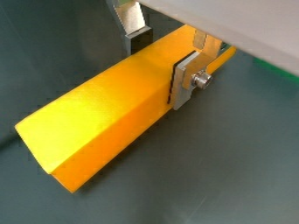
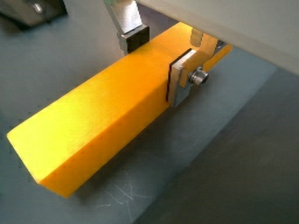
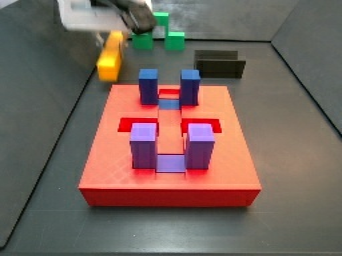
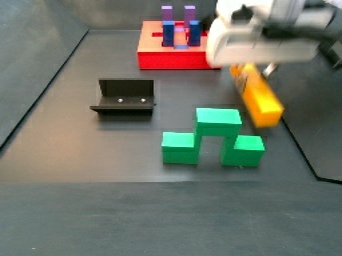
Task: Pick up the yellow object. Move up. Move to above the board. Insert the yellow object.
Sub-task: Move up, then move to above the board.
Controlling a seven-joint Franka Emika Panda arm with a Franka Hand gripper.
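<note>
Yellow-orange bar (image 2: 100, 122) is pinched in the tool (image 2: 158, 57), silver finger plates pressed against its two long faces near the middle, so about half its length sticks out on each side of the grip. You can see that overhang in both wrist views, with the bar angled out over the dark bench (image 1: 222, 175).

In a side view the yellow object (image 3: 110, 55) hangs off the bench just behind the red board (image 3: 167, 165), toward its back left corner, so I'd say it's lifted but not yet over the board. The other side view shows it (image 4: 258, 97) slanting down from the tool (image 4: 254, 68), right beside the green stepped block (image 4: 211, 138) but apparently not touching it.

Gripping near the middle probably keeps the free ends clear for going down between the purple and blue posts (image 3: 144, 85). The catch: a long bar can tilt, so it'll want levelling before lining up with the recess (image 3: 168, 102). The black fixture (image 4: 123, 98) sits well away from the board, out of the path.
</note>
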